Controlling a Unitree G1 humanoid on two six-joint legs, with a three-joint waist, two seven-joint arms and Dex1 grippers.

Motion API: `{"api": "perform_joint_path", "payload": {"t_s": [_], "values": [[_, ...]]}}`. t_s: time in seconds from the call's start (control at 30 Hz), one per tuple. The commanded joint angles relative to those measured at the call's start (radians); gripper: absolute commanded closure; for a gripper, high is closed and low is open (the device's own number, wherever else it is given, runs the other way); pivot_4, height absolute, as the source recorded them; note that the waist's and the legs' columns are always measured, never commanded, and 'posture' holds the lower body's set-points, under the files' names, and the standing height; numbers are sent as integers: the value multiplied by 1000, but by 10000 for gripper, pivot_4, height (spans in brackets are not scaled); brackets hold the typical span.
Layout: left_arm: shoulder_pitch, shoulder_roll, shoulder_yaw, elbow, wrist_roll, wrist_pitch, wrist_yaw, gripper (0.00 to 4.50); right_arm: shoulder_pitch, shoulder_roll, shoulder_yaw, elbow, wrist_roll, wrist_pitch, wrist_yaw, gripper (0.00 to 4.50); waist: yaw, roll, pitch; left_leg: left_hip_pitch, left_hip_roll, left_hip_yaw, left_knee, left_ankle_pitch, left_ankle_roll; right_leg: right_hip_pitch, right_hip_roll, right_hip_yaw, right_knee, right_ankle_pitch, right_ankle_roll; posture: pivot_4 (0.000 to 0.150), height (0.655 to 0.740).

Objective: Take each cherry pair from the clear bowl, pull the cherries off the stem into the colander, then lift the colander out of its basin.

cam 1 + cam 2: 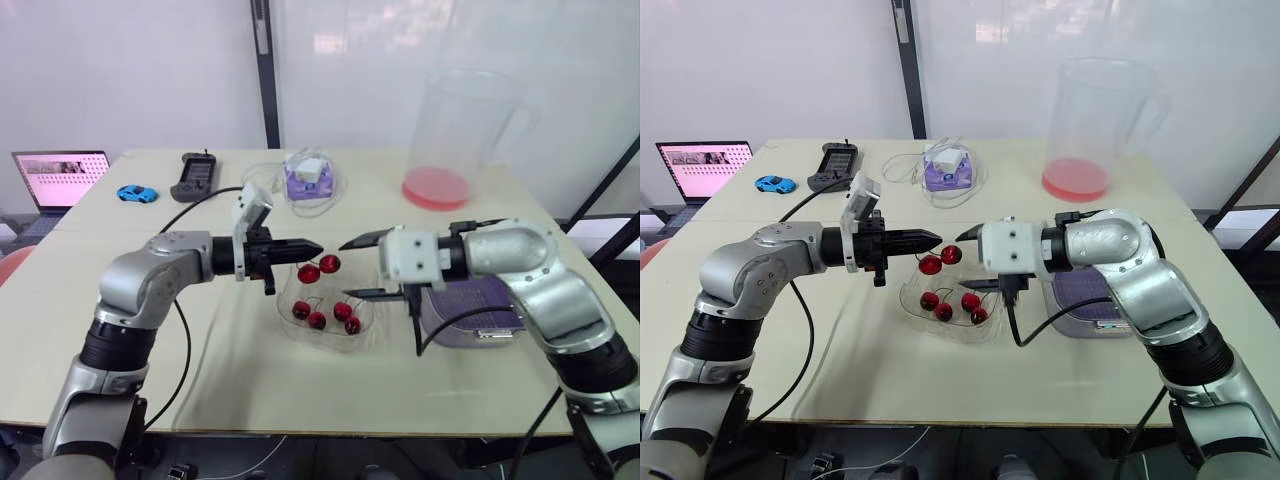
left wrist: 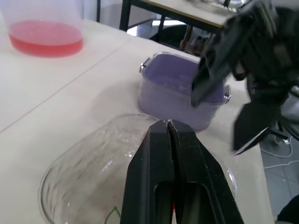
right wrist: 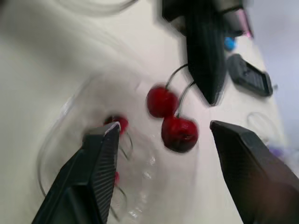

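Above bowl (image 1: 335, 343), glossy red cherry pair (image 1: 309, 273)

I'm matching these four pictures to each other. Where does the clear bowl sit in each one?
Left eye view: clear bowl mid-table, below the left gripper and right gripper.
Right eye view: clear bowl in the same spot.
Left wrist view: clear bowl beneath the shut fingers, nearer than the purple colander.
Right wrist view: clear bowl under the hanging cherry pair.
Shared landmark: the left gripper holding the cherry pair.
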Motion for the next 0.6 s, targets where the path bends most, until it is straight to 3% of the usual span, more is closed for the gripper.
{"api": "perform_joint_path", "payload": {"t_s": [0.03, 0.17, 0.6], "values": [[-15, 1, 38, -23, -20, -25, -13, 45000, -15, -27, -23, -25, 94, 133, 25, 12076, 0, 0, 0, 0, 0, 0, 0, 0, 0, 0, 0, 0, 0, 0, 0, 1500, 7332], [-9, -14, 44, -51, -42, -8, -14, 45000, -79, 42, -30, 117, 176, 288, -15, 12076, 0, 0, 0, 0, 0, 0, 0, 0, 0, 0, 0, 0, 0, 0, 0, 1500, 7332], [-21, -24, 44, -84, -64, 25, 30, 45000, -80, 83, 36, 174, 163, 243, -25, 12076, 0, 0, 0, -1, 0, 0, 0, 0, 0, -1, 0, 0, 0, 0, 0, 1500, 7332]]}}
